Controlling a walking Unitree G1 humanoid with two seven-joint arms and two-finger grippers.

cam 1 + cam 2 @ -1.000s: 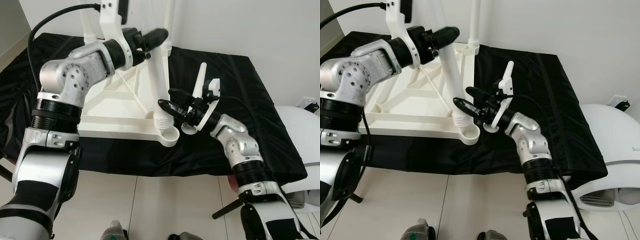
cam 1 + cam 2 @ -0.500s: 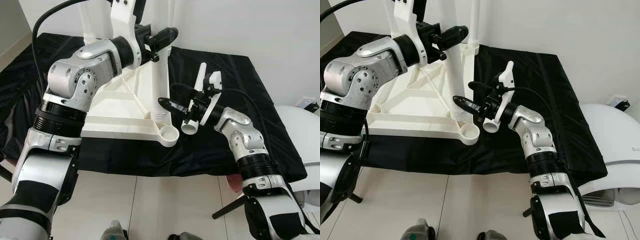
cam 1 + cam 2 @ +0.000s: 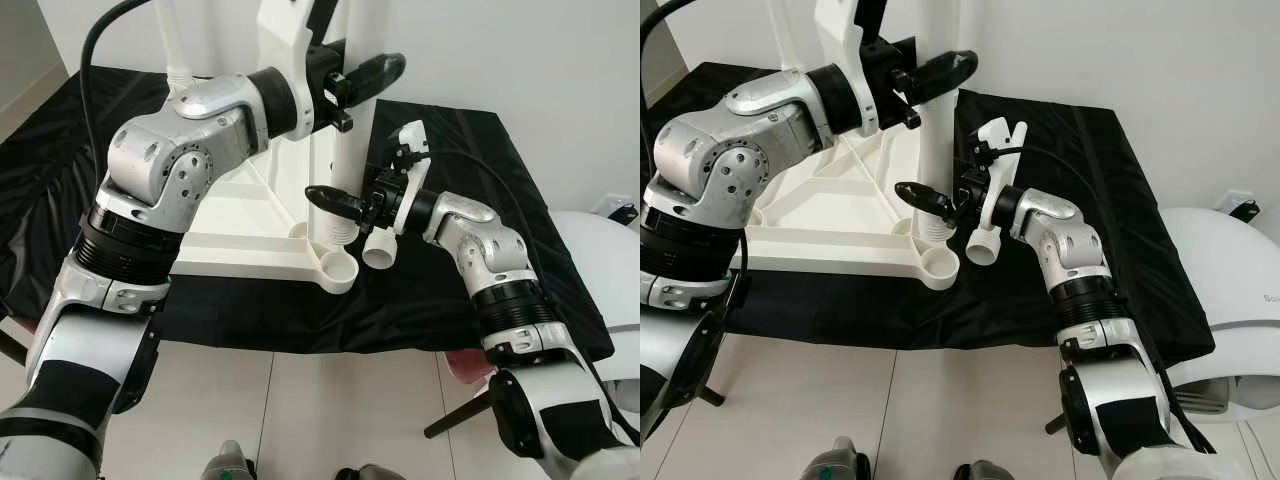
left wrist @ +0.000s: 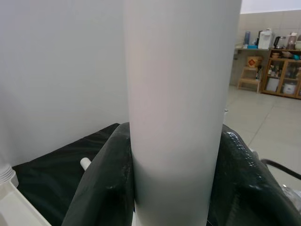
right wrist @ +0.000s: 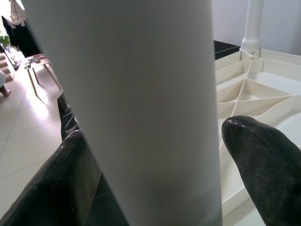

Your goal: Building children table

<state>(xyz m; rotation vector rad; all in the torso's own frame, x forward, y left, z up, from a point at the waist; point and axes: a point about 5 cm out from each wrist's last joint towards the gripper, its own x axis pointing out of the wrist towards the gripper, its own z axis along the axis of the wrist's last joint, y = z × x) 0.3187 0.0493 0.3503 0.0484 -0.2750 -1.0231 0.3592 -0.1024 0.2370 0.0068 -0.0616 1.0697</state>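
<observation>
White table leg (image 3: pixel 348 150) standing upright at the near corner of the upturned white tabletop (image 3: pixel 235 225), ribbed foot end close beside the corner socket (image 3: pixel 338 268); whether already seated, cannot tell. Tabletop lying ribs-up on a counter draped in black cloth (image 3: pixel 480 190).

Left pincer (image 3: pixel 368 75) clamped around the leg high up, black fingers (image 4: pixel 101 188) pressed against both sides of the white tube. Right pincer (image 3: pixel 335 203) low down, just above the ribbed end, fingers (image 5: pixel 263 160) spread to either side of the leg with a visible gap on one side: open, bracketing rather than squeezing.

Beyond the right pincer, two more legs (image 3: pixel 950 50) rising from the far corners of the tabletop. A loose white part (image 3: pixel 379 250) below the right wrist, a table leg lying on the black cloth.

Probably best done by keeping the leg plumb from the upper grip, steering the ribbed end with the lower pincer until centred over the socket, then pressing straight down. Tilt risks jamming the ribs on the rim or dragging the tabletop across the cloth.
</observation>
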